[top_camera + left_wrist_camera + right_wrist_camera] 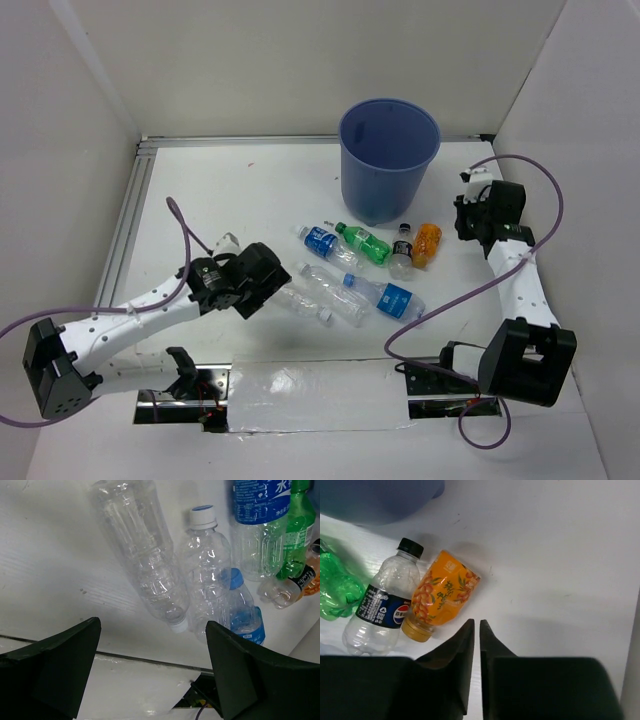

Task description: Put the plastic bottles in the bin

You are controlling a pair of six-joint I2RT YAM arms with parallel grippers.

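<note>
The white table (250, 190) bears the bin (389, 160), upright at 12 o'clock with its mouth up; only the top view shows it whole. The left gripper (265, 285), at 8 o'clock, gapes wide and empty. The right gripper (468, 215), at 3 o'clock, is pinched to a slit on nothing, as the right wrist view shows plainly. Every bottle lies flat mid-table, outside the bin. The clear bottle (300, 300) runs 10-to-4, white cap toward 4; the left wrist view shows its ribs. The green bottle (364, 243) points its cap to 10. The black-capped bottle (402, 252) points to 12 and the orange bottle (428, 243) beside it to 6; the right wrist view shows their label print, too small from above.
</note>
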